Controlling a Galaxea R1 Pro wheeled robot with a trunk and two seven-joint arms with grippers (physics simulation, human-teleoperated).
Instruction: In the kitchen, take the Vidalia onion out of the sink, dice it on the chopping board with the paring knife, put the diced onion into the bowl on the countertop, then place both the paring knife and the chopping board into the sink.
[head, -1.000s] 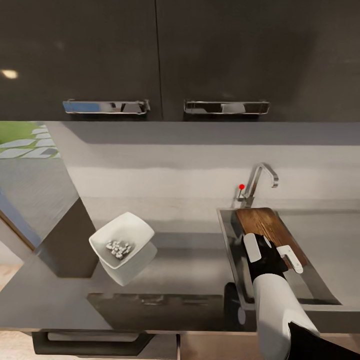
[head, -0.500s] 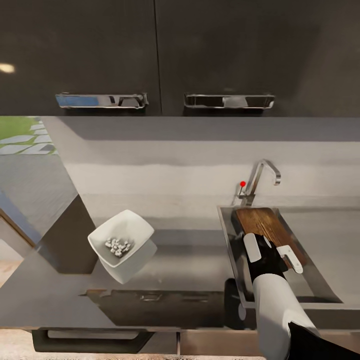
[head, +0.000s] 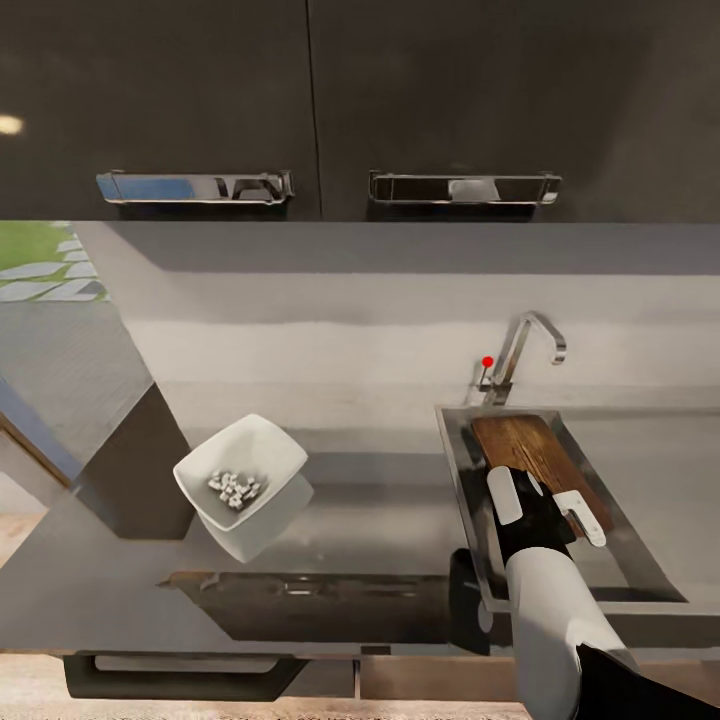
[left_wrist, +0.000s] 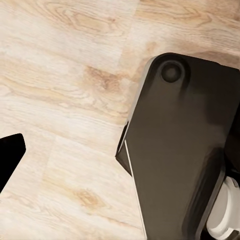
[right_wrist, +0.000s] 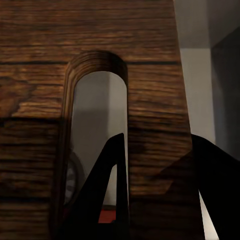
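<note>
chopping board is held tilted over the sink at the right of the countertop, its far short edge close under the chrome tap with the red-tipped lever, its near end covered by the right gripper. in the right wrist view the right gripper's two dark fingers sit on either side of the strip of wood beside the board's oval slot handle, so the claw is clenched on the chopping board. a small patch of red shows through the slot low down between the fingers; what it belongs to cannot be told. the bowl stands well to the left of the sink on the countertop, tipped a little, with tiny white cubes of diced onion gathered in its bottom. the left wrist view looks down at a pale wooden floor and a dark part of the robot's body; whether the left claw is released or clenched cannot be told. dark wall cabinets with chrome handles hang above.
</note>
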